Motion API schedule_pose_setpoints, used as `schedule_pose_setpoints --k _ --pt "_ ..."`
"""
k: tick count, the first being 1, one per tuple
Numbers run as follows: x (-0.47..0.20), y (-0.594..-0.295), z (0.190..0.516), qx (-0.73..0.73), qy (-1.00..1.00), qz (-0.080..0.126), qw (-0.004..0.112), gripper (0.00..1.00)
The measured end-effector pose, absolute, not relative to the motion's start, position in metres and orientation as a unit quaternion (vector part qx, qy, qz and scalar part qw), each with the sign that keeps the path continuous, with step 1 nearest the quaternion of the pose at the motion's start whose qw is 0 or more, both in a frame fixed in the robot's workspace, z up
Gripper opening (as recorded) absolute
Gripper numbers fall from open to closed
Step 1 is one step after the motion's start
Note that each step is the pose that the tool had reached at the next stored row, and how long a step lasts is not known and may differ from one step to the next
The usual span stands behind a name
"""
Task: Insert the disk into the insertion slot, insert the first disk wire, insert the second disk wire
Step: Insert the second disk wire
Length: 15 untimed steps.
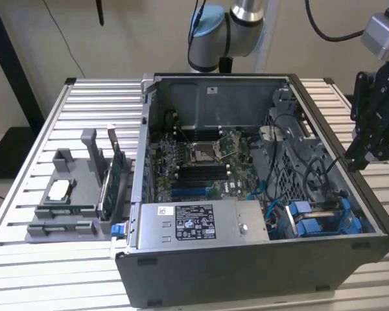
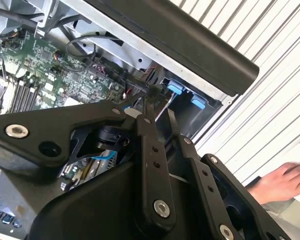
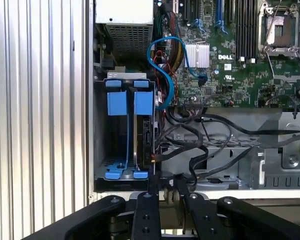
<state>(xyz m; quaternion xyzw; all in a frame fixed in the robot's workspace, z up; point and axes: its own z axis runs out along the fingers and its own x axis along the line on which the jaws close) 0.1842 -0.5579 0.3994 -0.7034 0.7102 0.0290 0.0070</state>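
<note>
Your hand (image 1: 358, 161) hangs over the wall of the case (image 1: 246, 272) on the exterior view's right, above the drive bay. In the first wrist view its fingers (image 3: 152, 192) are drawn nearly together with a narrow gap between them, and you can see nothing gripped there. The disk (image 3: 141, 137) stands on edge in the bay in its blue carrier, just beside a second blue carrier (image 3: 116, 102). Black wires (image 3: 195, 145) and a blue cable (image 3: 162, 75) loop next to it. You cannot tell whether any is plugged into the disk. The power supply (image 1: 194, 223) sits near the bay. The case stands on the slatted bench (image 1: 84, 97).
</note>
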Motion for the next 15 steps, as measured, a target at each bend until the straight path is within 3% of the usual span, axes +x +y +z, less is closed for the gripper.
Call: schedule_pose_setpoints --k 15 --pt "0.1893 -0.5578 0.3922 -0.705 0.708 0.029 0.007 0.27"
